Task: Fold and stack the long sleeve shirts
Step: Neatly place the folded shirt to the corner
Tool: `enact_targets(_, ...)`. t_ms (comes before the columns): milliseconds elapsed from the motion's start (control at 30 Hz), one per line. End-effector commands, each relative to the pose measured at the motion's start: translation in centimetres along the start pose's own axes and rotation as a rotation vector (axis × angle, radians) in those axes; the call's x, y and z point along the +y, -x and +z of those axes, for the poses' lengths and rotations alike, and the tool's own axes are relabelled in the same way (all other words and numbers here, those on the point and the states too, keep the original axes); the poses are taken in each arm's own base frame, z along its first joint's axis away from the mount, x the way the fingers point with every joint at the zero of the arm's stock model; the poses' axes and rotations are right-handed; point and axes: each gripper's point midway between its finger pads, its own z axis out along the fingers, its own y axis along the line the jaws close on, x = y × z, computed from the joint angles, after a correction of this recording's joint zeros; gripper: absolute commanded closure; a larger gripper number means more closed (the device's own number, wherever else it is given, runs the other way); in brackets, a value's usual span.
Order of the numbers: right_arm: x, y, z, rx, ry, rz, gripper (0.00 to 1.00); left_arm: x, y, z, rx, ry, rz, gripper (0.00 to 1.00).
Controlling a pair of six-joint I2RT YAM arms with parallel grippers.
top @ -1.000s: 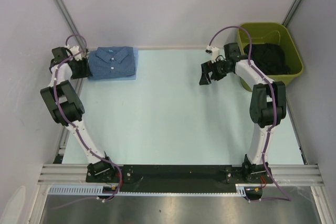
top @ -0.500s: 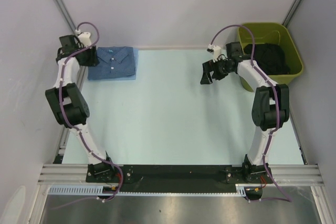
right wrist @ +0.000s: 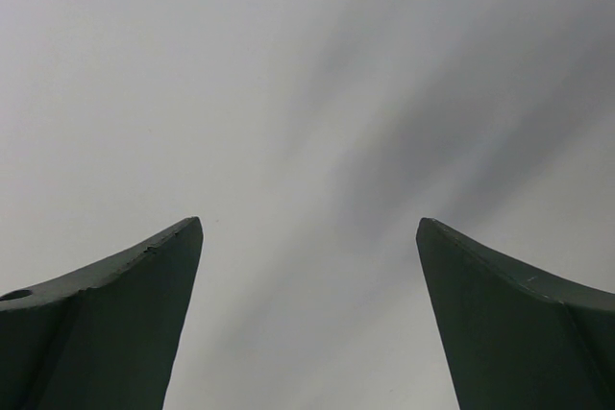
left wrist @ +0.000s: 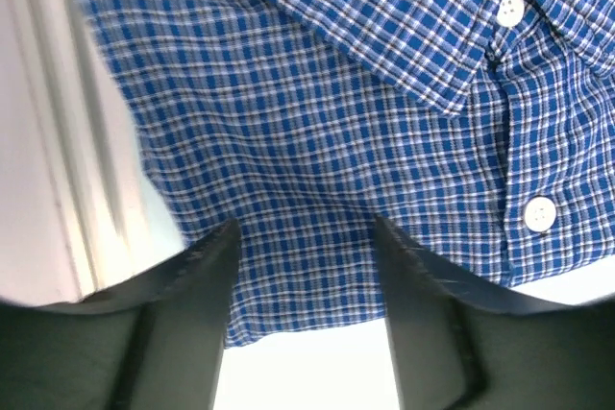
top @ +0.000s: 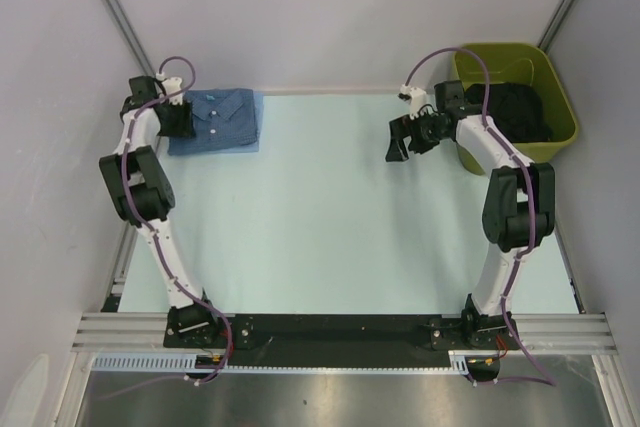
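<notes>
At the far left corner of the counter (top: 320, 237) lies the folded check shirt (top: 225, 119), collar and white buttons up. A strip of paler blue cloth (top: 258, 112) shows along its right edge (whether it is a second shirt, I cannot tell). The left gripper (top: 178, 119) hangs over the shirt's left edge, fingers apart, clamping nothing. Toward the far right, the right gripper (top: 398, 141) hovers spread and empty just beside the green bin (top: 505, 48), which holds dark cloth (top: 515, 112) in the far right corner. A second ago the left gripper sat off the shirt's left side; the right has barely moved.
</notes>
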Motion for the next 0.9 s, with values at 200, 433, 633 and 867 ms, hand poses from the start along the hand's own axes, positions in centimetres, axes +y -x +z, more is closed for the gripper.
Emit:
enact_targets(200,0.6,2.4,-4.2,-0.089,-0.053,-0.026,0.00,-4.4,10.8,-11.6,-0.251,-0.053,0.128,0.01)
enact_targets(433,0.9,3.1,-7.9,-0.158,-0.105,0.007,0.00,-15.5,9.4,-15.5,-0.185,-0.169,0.240,0.01)
enact_targets(633,2.8,-0.3,-8.8,-0.170,-0.101,0.016,0.00,-24.6,1.5,-17.3,-0.122,-0.297,0.335,0.01)
enact_targets(867,5.5,-4.5,-9.4,-0.150,-0.107,-0.035,0.00,-27.9,-6.0,-17.9,-0.110,-0.300,0.332,0.01)
